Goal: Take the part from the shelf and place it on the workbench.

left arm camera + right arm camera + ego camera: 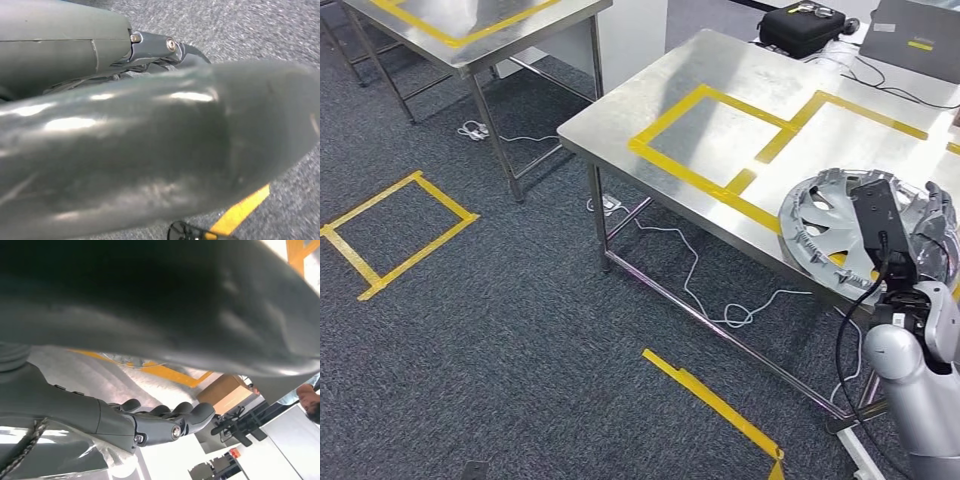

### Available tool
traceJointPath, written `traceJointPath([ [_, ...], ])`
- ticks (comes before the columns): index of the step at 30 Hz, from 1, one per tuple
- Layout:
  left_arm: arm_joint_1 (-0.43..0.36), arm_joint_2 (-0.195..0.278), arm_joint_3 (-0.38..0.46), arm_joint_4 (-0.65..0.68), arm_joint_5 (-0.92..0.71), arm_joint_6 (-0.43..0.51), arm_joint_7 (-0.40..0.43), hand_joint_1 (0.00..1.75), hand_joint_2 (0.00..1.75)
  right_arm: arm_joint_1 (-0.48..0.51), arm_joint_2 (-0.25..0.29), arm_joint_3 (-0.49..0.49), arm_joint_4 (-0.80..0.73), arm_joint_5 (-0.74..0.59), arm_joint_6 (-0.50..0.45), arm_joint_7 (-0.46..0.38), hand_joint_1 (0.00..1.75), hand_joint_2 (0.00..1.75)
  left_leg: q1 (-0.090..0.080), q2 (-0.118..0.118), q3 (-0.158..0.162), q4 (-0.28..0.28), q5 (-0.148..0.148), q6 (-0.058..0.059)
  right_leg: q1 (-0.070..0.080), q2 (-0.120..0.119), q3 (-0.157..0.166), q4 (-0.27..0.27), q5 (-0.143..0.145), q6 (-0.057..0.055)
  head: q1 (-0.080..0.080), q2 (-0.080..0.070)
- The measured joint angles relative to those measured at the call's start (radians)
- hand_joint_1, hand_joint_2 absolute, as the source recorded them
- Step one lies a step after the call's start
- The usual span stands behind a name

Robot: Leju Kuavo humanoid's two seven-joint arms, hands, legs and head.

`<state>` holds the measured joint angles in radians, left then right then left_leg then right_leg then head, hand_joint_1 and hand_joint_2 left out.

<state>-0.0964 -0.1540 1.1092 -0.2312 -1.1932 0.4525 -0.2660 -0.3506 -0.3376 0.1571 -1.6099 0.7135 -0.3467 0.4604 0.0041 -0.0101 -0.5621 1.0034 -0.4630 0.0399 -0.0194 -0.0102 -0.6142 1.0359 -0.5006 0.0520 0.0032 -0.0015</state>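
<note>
At the desk's (682,70) near edge, the right hand (935,215) grips a hubcap (822,215): light, rigid plastic, best held by its rim. Left hand's (158,47) state: cannot tell.

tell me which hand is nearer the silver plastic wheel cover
Right. The right hand grips the silver plastic wheel cover at the steel workbench edge; the left hand hangs over carpet, away from it.

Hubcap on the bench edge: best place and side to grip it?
Take the hubcap by its outer rim, probably at the edge nearest the robot, where it sits at the workbench lip. It lies roughly flat, and the openings between its spokes give fingers something to hook. The right hand is already at its right rim; whether it actually grips cannot be told.
</note>
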Motion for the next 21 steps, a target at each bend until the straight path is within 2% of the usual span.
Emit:
traceJointPath([
  [2, -0.001, 0.000, 0.000, 0.000, 0.000, 0.001, 0.000, 0.00, 0.00, -0.001, 0.000, 0.001, 0.001, 0.001, 0.000, 0.000, 0.00, 0.00, 0.000, 0.001, -0.006, 0.000, 0.005, 0.006, -0.001, 0.002, -0.014, 0.027, -0.031, 0.001, 0.001, 0.000],
  [4, -0.001, 0.000, 0.000, 0.000, 0.000, 0.001, 0.000, 0.00, 0.00, -0.001, 0.000, 0.001, 0.001, 0.001, 0.000, 0.000, 0.00, 0.00, 0.000, 0.001, -0.007, 0.000, 0.005, 0.006, -0.001, 0.002, -0.014, 0.029, -0.032, 0.001, 0.001, 0.000],
  [5, -0.001, 0.000, 0.001, 0.000, 0.000, 0.001, 0.000, 0.00, 0.00, -0.001, 0.000, 0.001, 0.002, 0.001, 0.001, 0.000, 0.00, 0.00, -0.001, 0.001, -0.009, 0.000, 0.007, 0.007, -0.001, 0.002, -0.020, 0.047, -0.045, 0.001, 0.001, 0.000],
  [6, -0.002, 0.000, 0.001, 0.000, 0.000, 0.001, 0.000, 0.00, 0.00, -0.002, 0.000, 0.002, 0.003, 0.001, 0.001, 0.000, 0.00, 0.00, -0.002, 0.001, -0.013, 0.000, 0.010, 0.008, -0.001, 0.003, -0.029, 0.075, -0.062, 0.001, 0.002, 0.000],
  [8, -0.002, -0.002, 0.003, 0.000, 0.000, 0.000, 0.001, 0.00, 0.00, -0.002, 0.000, 0.004, 0.008, 0.002, 0.001, 0.000, 0.00, 0.00, -0.006, 0.001, -0.038, 0.001, 0.028, 0.011, 0.000, 0.006, -0.055, 0.185, -0.112, 0.001, 0.002, 0.000],
  [10, -0.002, -0.005, 0.006, 0.000, 0.000, 0.000, 0.003, 0.00, 0.00, -0.009, 0.001, 0.008, 0.014, 0.003, 0.001, 0.000, 0.00, 0.00, -0.011, 0.001, -0.082, 0.008, 0.063, 0.002, 0.004, 0.005, 0.047, 0.097, -0.099, -0.004, 0.000, 0.000],
  [12, -0.003, -0.006, 0.007, 0.000, 0.000, 0.000, 0.004, 0.00, 0.00, -0.016, 0.001, 0.011, 0.016, 0.004, 0.001, 0.000, 0.00, 0.00, -0.013, 0.001, -0.108, 0.012, 0.094, -0.014, 0.009, 0.005, 0.150, -0.055, -0.059, -0.013, 0.002, 0.000],
  [13, -0.002, -0.006, 0.008, 0.000, 0.000, 0.000, 0.005, 0.00, 0.00, -0.016, 0.002, 0.012, 0.017, 0.005, 0.001, 0.000, 0.00, 0.00, -0.012, 0.001, -0.109, 0.009, 0.103, -0.020, 0.009, 0.005, 0.141, -0.054, -0.053, -0.018, 0.003, 0.000],
  [14, -0.001, -0.005, 0.008, 0.000, 0.000, 0.000, 0.005, 0.00, 0.00, -0.016, 0.002, 0.013, 0.018, 0.005, 0.002, 0.000, 0.00, 0.00, -0.010, 0.001, -0.112, 0.012, 0.099, -0.027, 0.009, 0.003, 0.133, -0.055, -0.045, -0.026, 0.004, 0.000],
  [15, -0.001, -0.005, 0.009, 0.000, 0.000, 0.000, 0.006, 0.00, 0.00, -0.017, 0.003, 0.015, 0.020, 0.006, 0.003, 0.000, 0.00, 0.00, -0.009, 0.001, -0.117, 0.025, 0.077, -0.034, 0.008, 0.001, 0.127, -0.056, -0.035, -0.036, 0.003, 0.000],
  [16, -0.001, -0.005, 0.009, 0.000, 0.000, 0.000, 0.007, 0.00, 0.00, -0.019, 0.004, 0.016, 0.021, 0.007, 0.004, 0.000, 0.00, 0.00, -0.007, 0.001, -0.126, 0.057, 0.035, -0.041, 0.007, -0.002, 0.120, -0.057, -0.024, -0.044, 0.002, 0.000],
  [18, -0.001, -0.005, 0.009, 0.000, 0.000, 0.000, 0.008, 0.00, 0.00, -0.021, 0.005, 0.018, 0.024, 0.011, 0.006, 0.000, 0.00, 0.00, -0.003, 0.002, -0.149, 0.172, -0.072, -0.052, 0.008, -0.004, 0.101, -0.056, -0.002, -0.053, 0.001, 0.000],
  [19, -0.001, -0.005, 0.010, 0.000, 0.000, 0.000, 0.009, 0.00, 0.00, -0.021, 0.005, 0.019, 0.026, 0.013, 0.008, 0.000, 0.00, 0.00, -0.001, 0.002, -0.158, 0.237, -0.108, -0.056, 0.008, -0.005, 0.089, -0.054, 0.009, -0.053, 0.001, 0.000],
  [20, -0.001, -0.005, 0.010, 0.000, 0.000, 0.000, 0.009, 0.00, 0.00, -0.021, 0.006, 0.019, 0.028, 0.014, 0.008, 0.000, 0.00, 0.00, 0.000, 0.002, -0.157, 0.282, -0.120, -0.058, 0.009, -0.005, 0.074, -0.053, 0.020, -0.052, 0.001, 0.000],
  [21, -0.001, -0.005, 0.010, 0.000, 0.000, 0.000, 0.009, 0.00, 0.00, -0.021, 0.006, 0.020, 0.030, 0.016, 0.009, 0.000, 0.00, 0.00, 0.001, 0.002, -0.144, 0.297, -0.113, -0.059, 0.009, -0.005, 0.059, -0.050, 0.030, -0.051, 0.001, 0.000],
])
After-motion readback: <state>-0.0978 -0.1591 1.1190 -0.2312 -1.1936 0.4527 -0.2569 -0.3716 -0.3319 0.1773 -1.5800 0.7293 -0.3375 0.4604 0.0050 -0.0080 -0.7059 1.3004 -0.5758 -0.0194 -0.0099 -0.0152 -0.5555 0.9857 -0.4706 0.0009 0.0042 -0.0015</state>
